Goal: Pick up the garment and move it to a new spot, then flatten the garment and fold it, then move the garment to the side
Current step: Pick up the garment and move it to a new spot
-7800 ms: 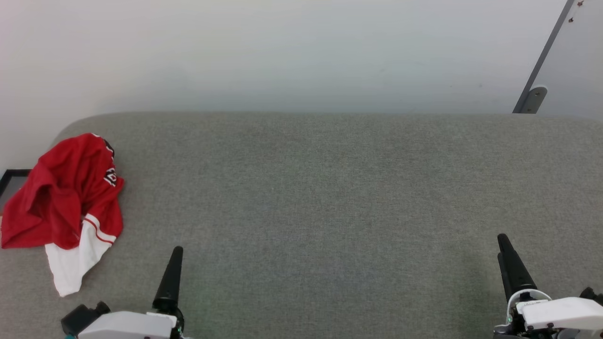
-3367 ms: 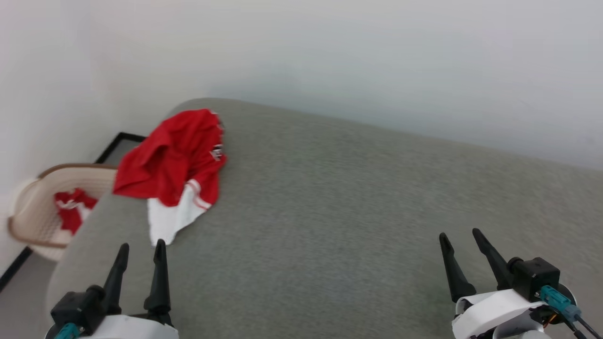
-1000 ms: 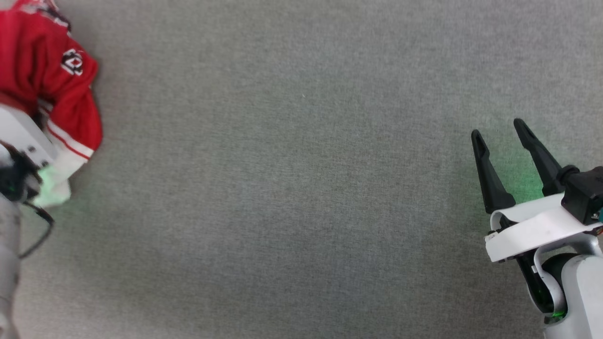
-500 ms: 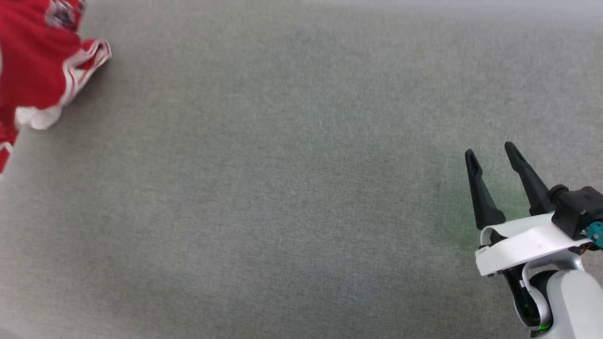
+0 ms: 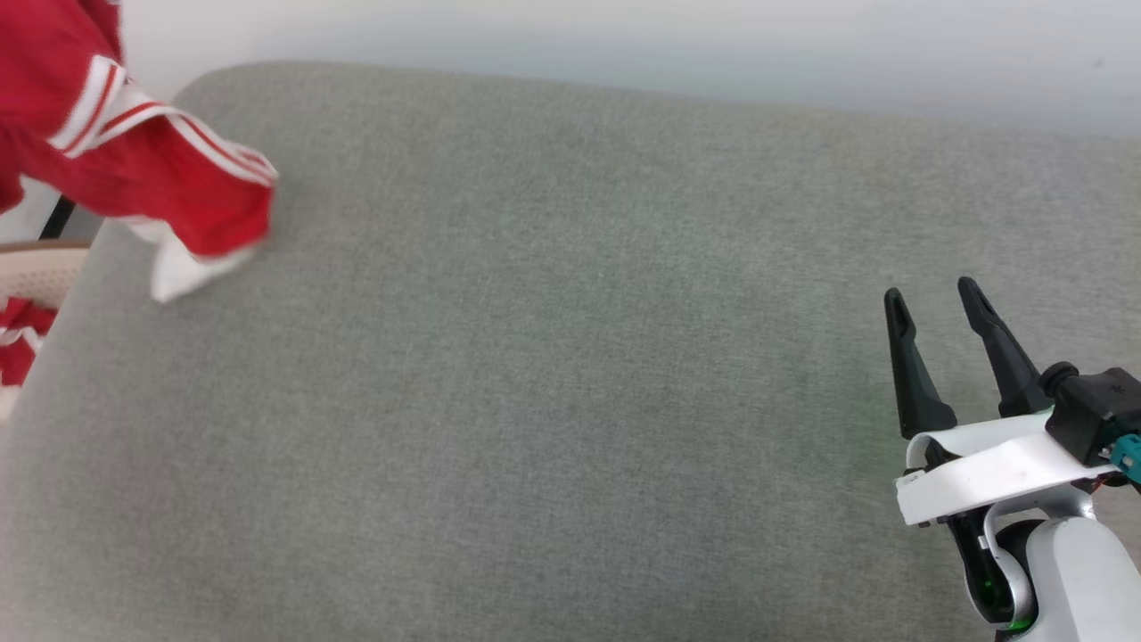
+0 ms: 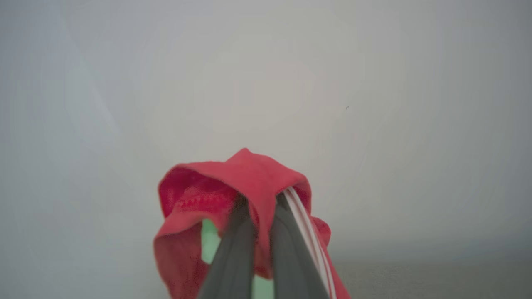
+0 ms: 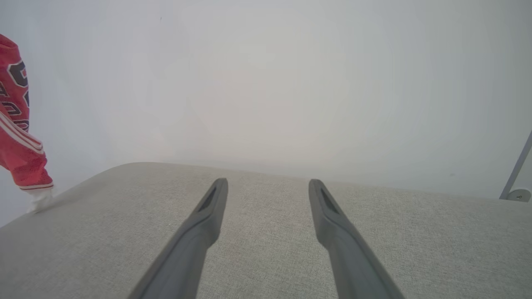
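Pinching a fold of red cloth between them, the two dark fingers (image 6: 239, 241) of the left gripper (image 6: 261, 200) are pressed together, with a strip of striped trim caught beside one finger. The shirt (image 6: 249, 170) drapes over the fingertips and hangs from that single pinch. In the head view it dangles at the far left corner, its white lower tip touching or just above the grey padded surface (image 5: 570, 374); I cannot tell which. It looks light, thin and wholly limp, a knit that will likely swing, twist and bunch instead of holding any shape, so one pinch is probably enough to carry it but not to spread it. For flattening, I judge the better holds to be the seams: the shoulders or the hem corners, one in each gripper, where doubled cloth should slip less. The right gripper (image 5: 931, 294) hovers low over the surface, well apart from the shirt, its fingers spread wide and holding nothing. A pale basket (image 5: 36, 272) with more red cloth in it stands beside the surface's left end.
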You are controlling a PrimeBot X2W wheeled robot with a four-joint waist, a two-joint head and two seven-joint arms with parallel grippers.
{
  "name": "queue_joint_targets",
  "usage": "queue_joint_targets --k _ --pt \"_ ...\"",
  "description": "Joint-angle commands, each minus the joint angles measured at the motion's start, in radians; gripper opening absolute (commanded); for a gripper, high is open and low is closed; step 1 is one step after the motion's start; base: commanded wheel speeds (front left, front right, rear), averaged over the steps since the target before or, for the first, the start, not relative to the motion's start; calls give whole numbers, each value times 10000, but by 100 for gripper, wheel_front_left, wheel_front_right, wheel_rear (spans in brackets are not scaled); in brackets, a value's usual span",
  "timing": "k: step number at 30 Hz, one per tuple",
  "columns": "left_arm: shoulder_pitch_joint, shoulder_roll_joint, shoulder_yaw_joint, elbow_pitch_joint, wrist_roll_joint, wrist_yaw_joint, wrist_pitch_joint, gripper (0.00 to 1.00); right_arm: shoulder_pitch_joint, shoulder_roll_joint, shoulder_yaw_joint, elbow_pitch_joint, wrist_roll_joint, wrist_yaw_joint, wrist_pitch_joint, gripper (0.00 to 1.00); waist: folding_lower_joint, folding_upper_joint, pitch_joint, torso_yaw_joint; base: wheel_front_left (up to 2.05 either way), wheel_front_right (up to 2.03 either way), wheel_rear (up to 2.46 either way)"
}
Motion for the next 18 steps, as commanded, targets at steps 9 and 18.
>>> queue_joint_targets --k 9,18 --pt "173 -38 -266 -2406 -300 252 1497 0 280 132 -616 224 4 -14 -323 100 0 0 -607 -524 0 0 0" --pt "447 -383 -547 -4168 -850 533 2854 0 447 235 -1143 448 -204 -14 -483 100 0 0 -922 -1305 0 0 0"
